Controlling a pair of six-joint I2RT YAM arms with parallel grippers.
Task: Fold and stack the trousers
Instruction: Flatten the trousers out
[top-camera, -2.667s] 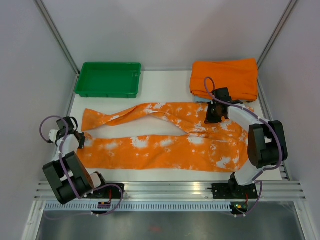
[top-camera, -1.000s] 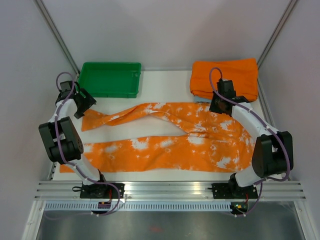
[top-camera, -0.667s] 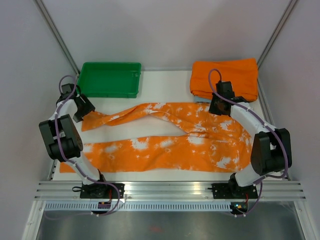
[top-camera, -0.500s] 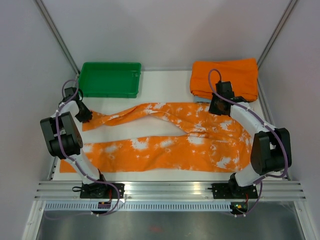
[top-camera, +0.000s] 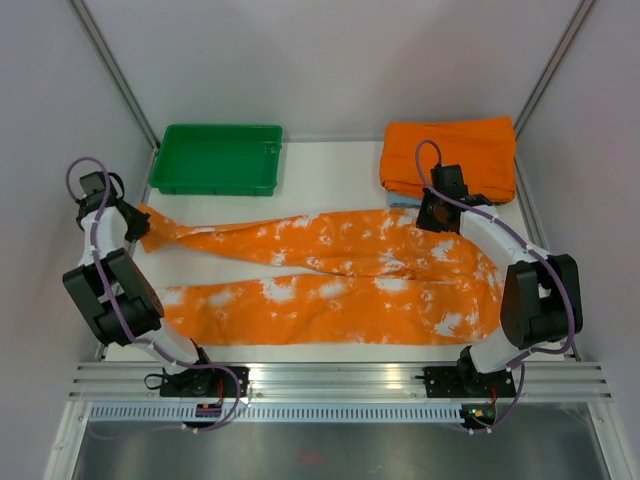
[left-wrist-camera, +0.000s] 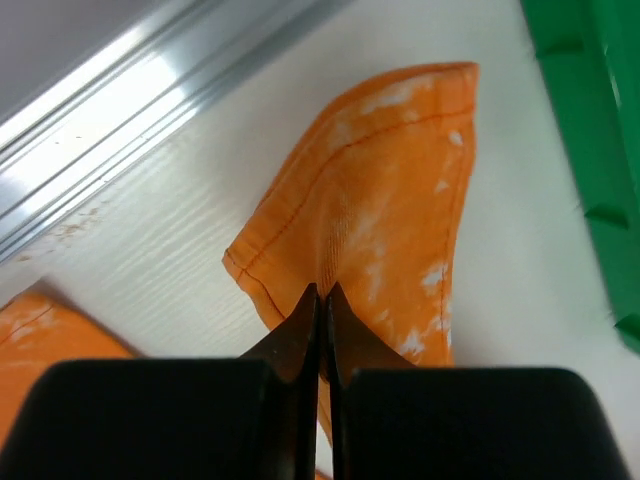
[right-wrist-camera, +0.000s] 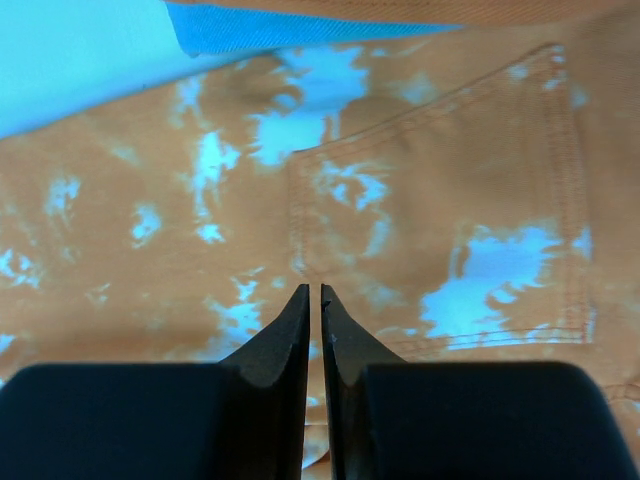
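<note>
The trousers, orange with white splashes, lie spread across the table with both legs running left. At the far left, my left gripper is shut on the cuff of the upper leg. In the left wrist view its gripper pinches the hemmed cuff, which fans out beyond the tips. My right gripper sits at the waist end, just below the folded pile. In the right wrist view that gripper stands almost closed, with waist cloth lying below the narrow gap beside a stitched pocket.
A green tray stands at the back left, close to the held cuff, with its wall showing in the left wrist view. A plain orange folded cloth lies at the back right on a light blue cloth. A metal rail borders the table's left edge.
My left gripper closed on the upper leg's cuff and drew it left toward the table edge, so that leg now lies straighter. The right arm stayed in place.
</note>
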